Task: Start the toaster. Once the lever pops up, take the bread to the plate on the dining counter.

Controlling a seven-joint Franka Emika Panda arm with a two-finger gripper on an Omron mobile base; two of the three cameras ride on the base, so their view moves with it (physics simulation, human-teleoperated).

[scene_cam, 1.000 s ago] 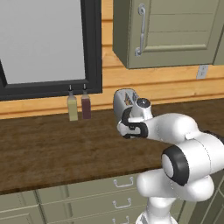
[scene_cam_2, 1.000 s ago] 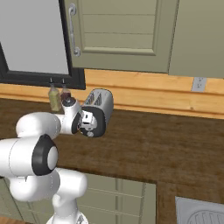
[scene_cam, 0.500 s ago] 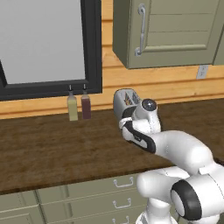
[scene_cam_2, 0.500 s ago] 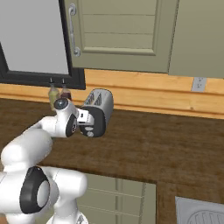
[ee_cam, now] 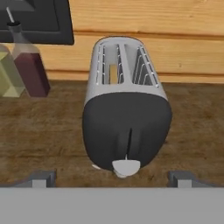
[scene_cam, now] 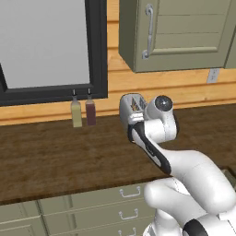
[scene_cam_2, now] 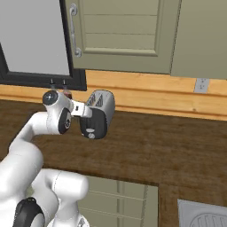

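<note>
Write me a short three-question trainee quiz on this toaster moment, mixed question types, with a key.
1. True or false: the fingers are closed on the toaster.
2. What stands left of the toaster against the wall in the hand view? A) two bottles B) a kettle C) a plate
3. Fill in: the toaster's black end panel faces the ____.

Key:
1. False; the fingers stand wide apart, one on each side, holding nothing.
2. A
3. hand camera, with the toaster's slots seen from above.
</note>
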